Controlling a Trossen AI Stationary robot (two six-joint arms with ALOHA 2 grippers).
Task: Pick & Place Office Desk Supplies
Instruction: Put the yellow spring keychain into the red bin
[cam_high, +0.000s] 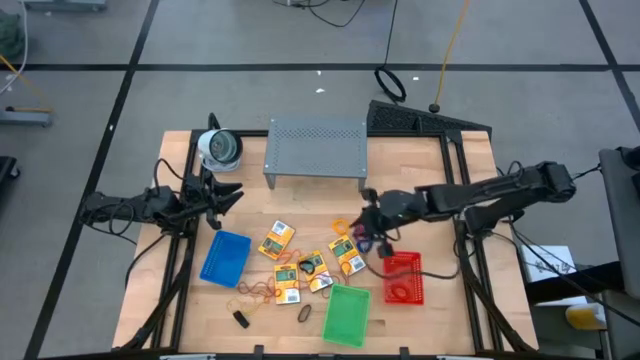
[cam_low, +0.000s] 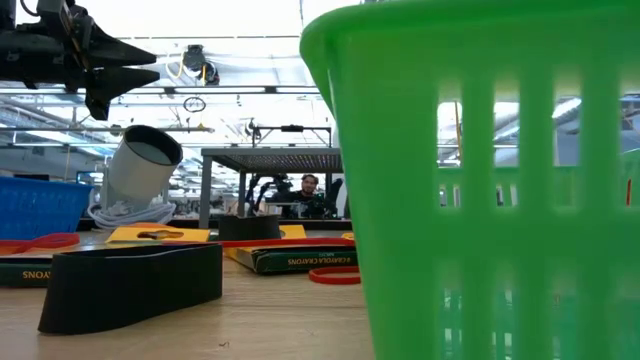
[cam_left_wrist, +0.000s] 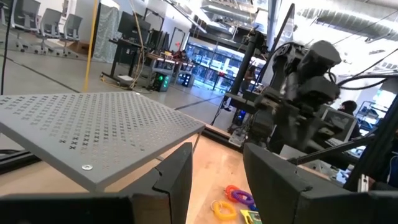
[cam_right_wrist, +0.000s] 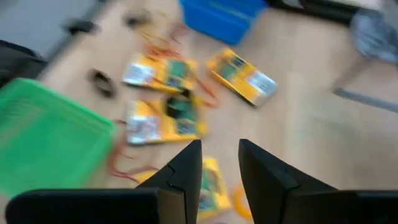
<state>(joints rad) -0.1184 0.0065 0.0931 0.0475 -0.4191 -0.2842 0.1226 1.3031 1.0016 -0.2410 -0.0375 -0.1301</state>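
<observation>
Right end effector (cam_high: 368, 232) above crayon boxes (cam_high: 345, 254)

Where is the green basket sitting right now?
Seen from above, the green basket sits near the table's front edge, right of centre, just beside the red basket and below the crayon boxes.

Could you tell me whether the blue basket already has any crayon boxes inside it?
No, in the high view the blue basket looks empty, and the crayon boxes lie on the table beside it.
</observation>
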